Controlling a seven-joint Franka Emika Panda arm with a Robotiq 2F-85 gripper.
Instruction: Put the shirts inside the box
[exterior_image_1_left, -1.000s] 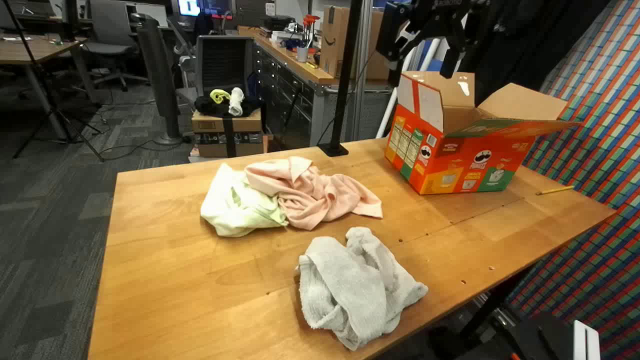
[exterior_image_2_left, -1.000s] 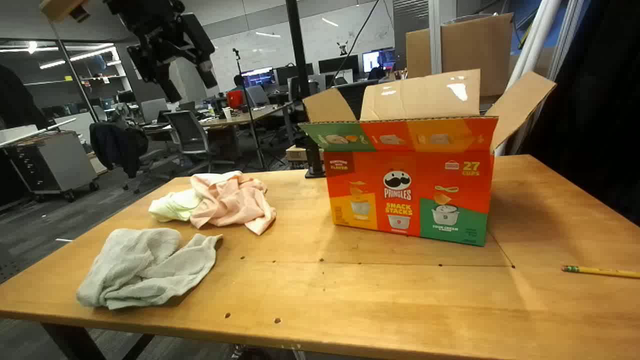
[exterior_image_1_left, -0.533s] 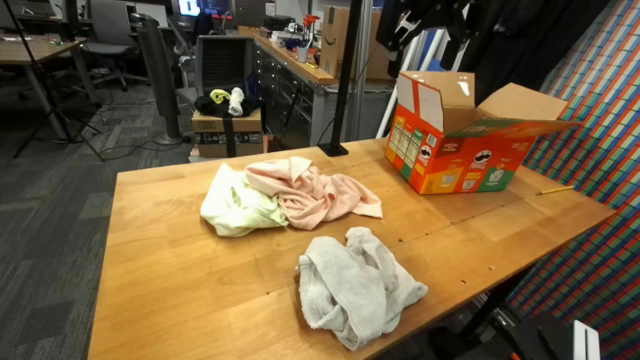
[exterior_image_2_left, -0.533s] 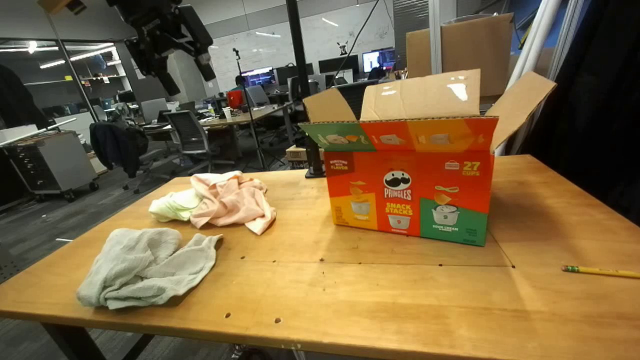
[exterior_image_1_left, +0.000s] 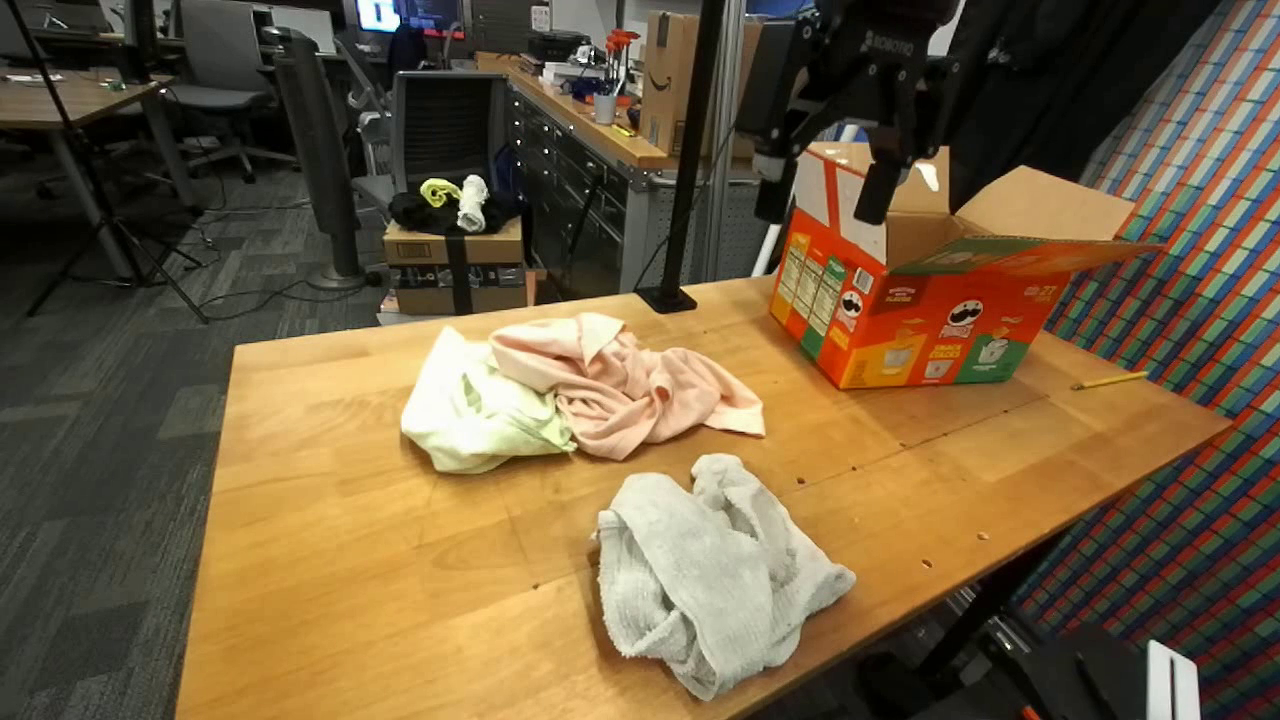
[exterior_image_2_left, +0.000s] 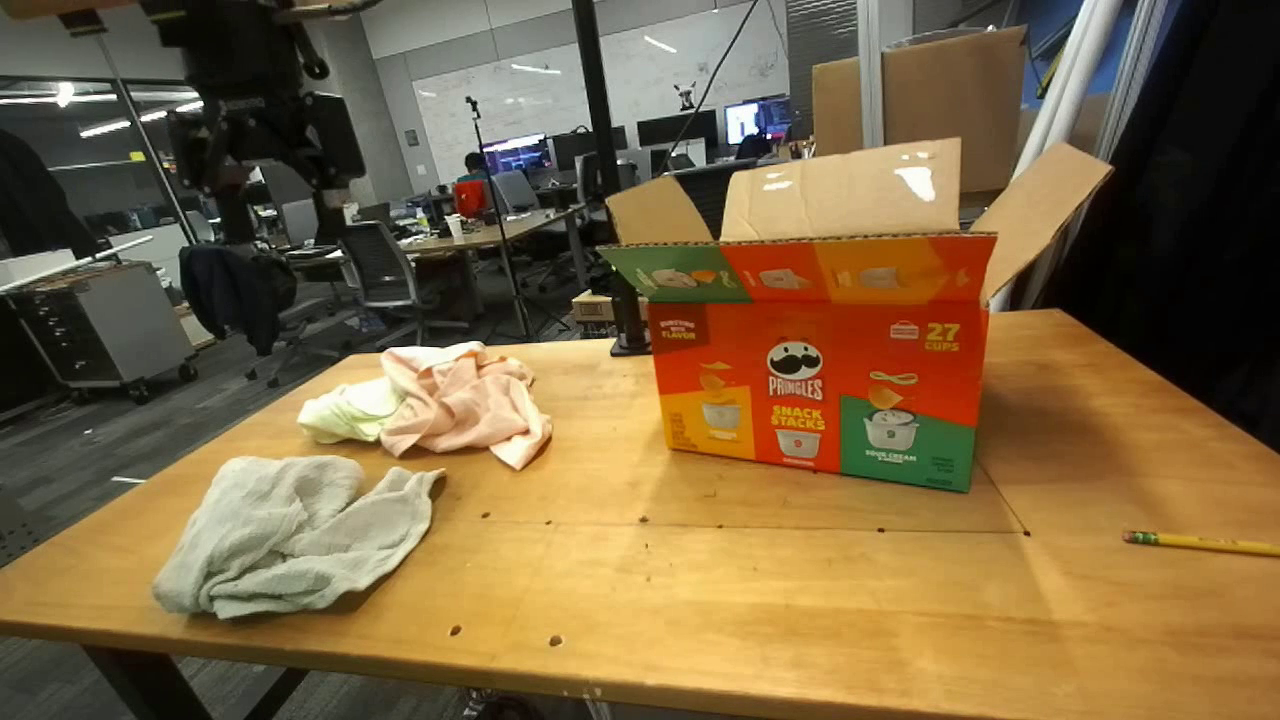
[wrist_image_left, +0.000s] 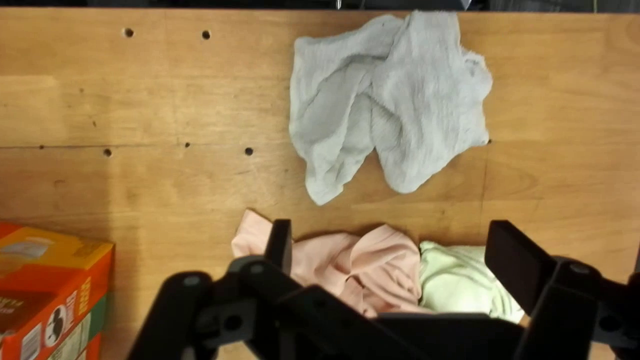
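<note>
Compared with a moment earlier, we find the gripper (exterior_image_1_left: 823, 203) lower and hanging more nearly vertical, its 2 fingers (wrist_image_left: 279, 245) spread wide. What lies below keeps its place: in the wrist view we see the peach-pink shirt (wrist_image_left: 370, 265) and the pale yellow-green shirt (wrist_image_left: 457, 285), touching, mostly framed between the fingers; the light grey shirt (wrist_image_left: 425, 100), ahead of the fingertips; and the box (wrist_image_left: 55, 285), its flaps open in both exterior views, to their left. All 4 rest on a wooden table (exterior_image_2_left: 780, 610); a pencil (exterior_image_2_left: 1205, 543) lies on the box's far side from the gripper. In the room beyond the gripper, we note chairs (exterior_image_2_left: 375, 265), monitors (exterior_image_2_left: 742, 122) and a whiteboard (exterior_image_2_left: 530, 100).
</note>
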